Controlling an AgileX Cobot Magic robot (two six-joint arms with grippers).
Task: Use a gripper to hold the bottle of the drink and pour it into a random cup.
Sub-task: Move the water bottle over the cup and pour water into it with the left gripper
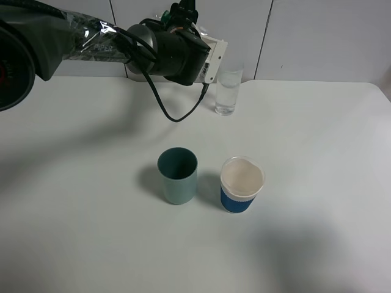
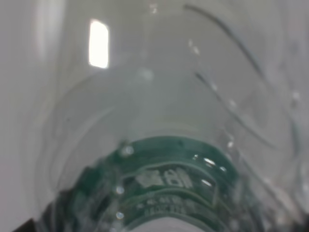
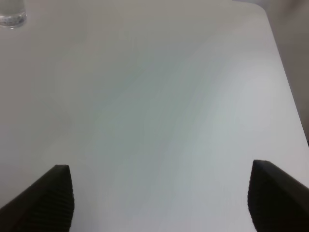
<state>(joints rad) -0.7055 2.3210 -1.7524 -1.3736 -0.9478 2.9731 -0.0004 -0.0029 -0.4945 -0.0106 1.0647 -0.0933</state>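
Note:
The bottle of the drink [image 2: 164, 179] fills the left wrist view, very close, clear with a green label and white lettering. My left gripper [image 1: 212, 60] is raised at the back of the table, its white head right next to the top of the cup [image 1: 228, 91]; it holds the bottle, which the arm hides in the high view. The cup is a tall clear glass standing upright with clear liquid in it. Its base also shows in the right wrist view [image 3: 10, 14]. My right gripper [image 3: 164, 203] is open and empty above bare table, out of the high view.
A teal-green cup [image 1: 178, 176] and a white paper cup with a blue band [image 1: 241, 184] stand side by side in the middle of the white table [image 1: 317, 152]. A black cable [image 1: 177, 113] hangs from the left arm.

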